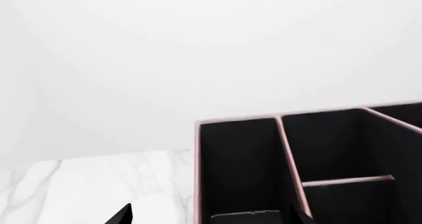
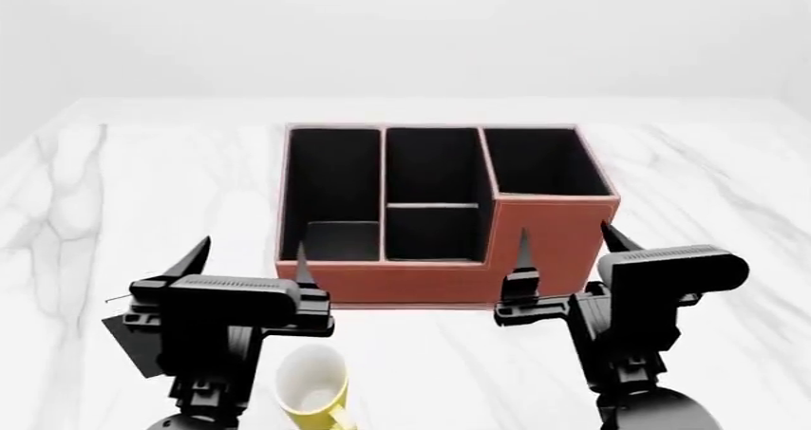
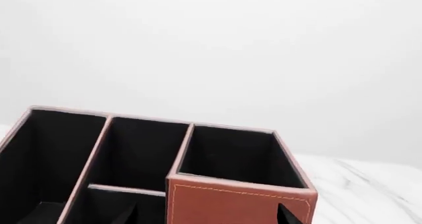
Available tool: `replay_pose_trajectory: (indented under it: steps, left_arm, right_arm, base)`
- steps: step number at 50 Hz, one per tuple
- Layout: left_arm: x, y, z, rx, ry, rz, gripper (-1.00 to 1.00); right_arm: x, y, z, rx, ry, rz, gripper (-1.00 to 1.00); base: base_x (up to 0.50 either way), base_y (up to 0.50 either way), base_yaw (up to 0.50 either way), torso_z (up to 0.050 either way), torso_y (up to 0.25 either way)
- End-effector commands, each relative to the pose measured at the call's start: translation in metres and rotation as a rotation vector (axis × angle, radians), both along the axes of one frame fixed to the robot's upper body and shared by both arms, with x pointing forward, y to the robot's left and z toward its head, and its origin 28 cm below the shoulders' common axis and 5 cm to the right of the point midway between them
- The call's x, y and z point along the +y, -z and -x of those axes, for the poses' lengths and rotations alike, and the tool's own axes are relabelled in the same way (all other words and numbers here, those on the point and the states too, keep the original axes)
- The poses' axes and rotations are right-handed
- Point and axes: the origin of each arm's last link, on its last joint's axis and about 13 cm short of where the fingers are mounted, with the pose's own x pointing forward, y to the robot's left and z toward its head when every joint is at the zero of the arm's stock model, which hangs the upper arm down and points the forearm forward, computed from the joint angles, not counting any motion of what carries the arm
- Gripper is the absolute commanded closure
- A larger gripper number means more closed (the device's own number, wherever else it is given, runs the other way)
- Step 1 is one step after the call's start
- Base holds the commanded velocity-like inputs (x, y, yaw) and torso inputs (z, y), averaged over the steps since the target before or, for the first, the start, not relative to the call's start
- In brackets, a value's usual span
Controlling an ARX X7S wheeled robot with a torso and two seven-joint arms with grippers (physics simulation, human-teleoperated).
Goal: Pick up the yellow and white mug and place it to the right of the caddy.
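Observation:
The yellow and white mug (image 2: 313, 384) stands upright on the marble table near the front edge, just right of my left arm; its handle is cut off by the frame. The reddish-brown caddy (image 2: 438, 197) with black compartments sits in the middle of the table; it also shows in the left wrist view (image 1: 310, 164) and the right wrist view (image 3: 165, 179). My left gripper (image 2: 247, 256) is open and empty, in front of the caddy's left end. My right gripper (image 2: 567, 240) is open and empty, before the caddy's taller right section.
A small flat black block (image 2: 127, 330) lies on the table at the front left, partly hidden behind my left arm. The white marble table (image 2: 709, 193) stretches to both sides of the caddy, with a plain white wall behind.

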Motion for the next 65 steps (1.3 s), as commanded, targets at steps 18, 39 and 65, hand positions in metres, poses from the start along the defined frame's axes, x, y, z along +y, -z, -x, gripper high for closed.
replay_pose_trajectory:
  steps: [18,39,65]
  left_arm:
    - [0.005,-0.007,0.003,-0.020,-0.063,-0.001,-1.00]
    - [0.007,-0.008,0.003,-0.025,-0.085,-0.003,-1.00]
    - [0.008,-0.006,0.003,-0.023,-0.081,0.002,-1.00]
  right_arm:
    - [-0.008,-0.032,0.008,0.231,-0.449,0.103,-1.00]
    - [0.022,-0.006,0.025,0.402,-0.611,0.159,-1.00]
    - [0.052,0.015,0.034,0.478,-0.701,0.211,-1.00]
  base:
    - [0.00,0.00,0.00,0.000,0.000]
    - [0.00,0.00,0.00,0.000,0.000]
    - [0.00,0.00,0.00,0.000,0.000]
